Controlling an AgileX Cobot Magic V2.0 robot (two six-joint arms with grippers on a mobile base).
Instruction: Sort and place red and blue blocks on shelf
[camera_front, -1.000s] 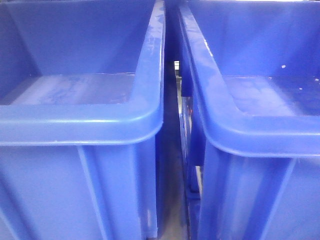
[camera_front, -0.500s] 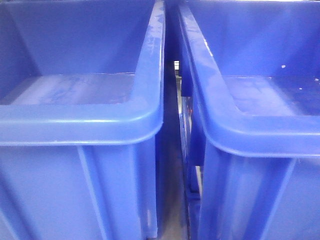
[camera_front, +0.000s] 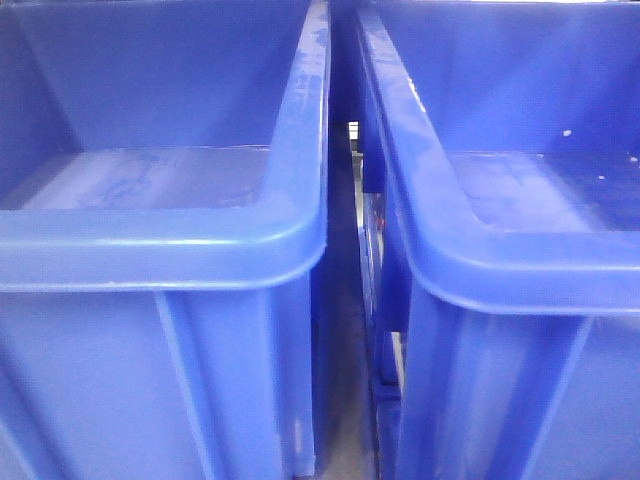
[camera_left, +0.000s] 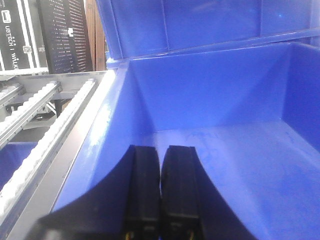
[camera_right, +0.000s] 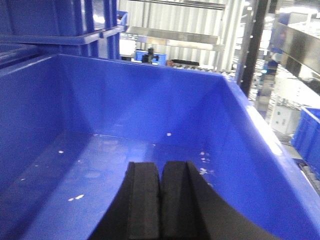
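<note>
Neither the red nor the blue block shows in any view. My left gripper (camera_left: 161, 150) is shut with nothing between its black fingers, hanging over the floor of a big blue bin (camera_left: 235, 150). A stretch of the shelf (camera_left: 45, 115), grey steel with roller rails, runs along the left of that bin. My right gripper (camera_right: 161, 167) is also shut and holds nothing, above the floor of another big blue bin (camera_right: 100, 165) that is speckled with white flecks. The front view shows no gripper.
In the front view two big blue bins stand side by side, the left one (camera_front: 160, 250) and the right one (camera_front: 520, 270), with a narrow dark gap (camera_front: 350, 300) between them. More blue bins (camera_right: 307, 130) and steel racks lie beyond at the right.
</note>
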